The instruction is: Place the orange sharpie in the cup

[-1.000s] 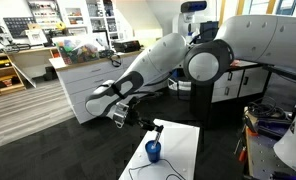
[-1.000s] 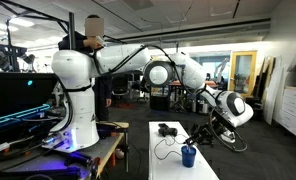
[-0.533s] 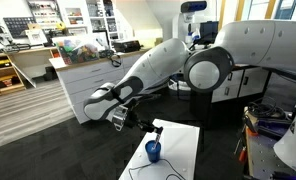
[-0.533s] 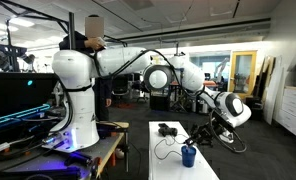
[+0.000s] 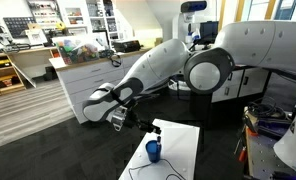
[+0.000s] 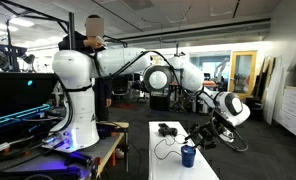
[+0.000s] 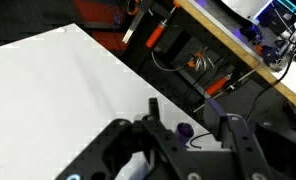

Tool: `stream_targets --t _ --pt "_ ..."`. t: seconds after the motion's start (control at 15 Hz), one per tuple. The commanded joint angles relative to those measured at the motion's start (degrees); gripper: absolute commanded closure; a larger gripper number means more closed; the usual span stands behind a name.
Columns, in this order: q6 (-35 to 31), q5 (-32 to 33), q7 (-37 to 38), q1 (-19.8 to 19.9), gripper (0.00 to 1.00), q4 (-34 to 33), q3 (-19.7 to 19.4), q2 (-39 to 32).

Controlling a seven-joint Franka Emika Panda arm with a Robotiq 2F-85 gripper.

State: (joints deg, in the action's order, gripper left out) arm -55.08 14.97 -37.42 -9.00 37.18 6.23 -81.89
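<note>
— At the table (image 5: 183,140) edge, how is the gripper (image 7: 174,124) set?
— Jaws are seen spread wide; nothing held can be made out.
— Nearby?
— The blue cup (image 5: 153,151) stands near; a black device (image 6: 166,129) lies beyond. The orange sharpie cannot be found. The arm (image 5: 153,72) is stretched low.

No text or label can be read anywhere

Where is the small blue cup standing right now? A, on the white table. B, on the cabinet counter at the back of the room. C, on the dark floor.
A: in both exterior views the blue cup stands upright on the top of the white table, not on the floor or a counter.
</note>
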Motion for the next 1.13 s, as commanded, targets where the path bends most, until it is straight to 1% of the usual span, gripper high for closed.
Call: stream_targets --t 0.0,0.13,0.27,0.53,0.6,1.07 --pt "1.8 0.8 -0.8 -0.4 0.18 -2.6 -0.6 -0.9" --pt "1.8 0.9 -0.7 -0.4 0.05 -2.7 -0.6 -0.8" --pt "1.7 0.9 -0.6 -0.4 0.0 -2.9 -0.6 -0.8" --pt "0.4 1.7 1.1 -0.8 0.0 -3.0 -1.2 -0.4" --pt "-0.1 0.9 0.2 -0.1 0.0 -1.2 -0.2 0.0" --pt "-0.1 1.2 0.2 -0.3 0.0 -1.7 -0.7 0.0"
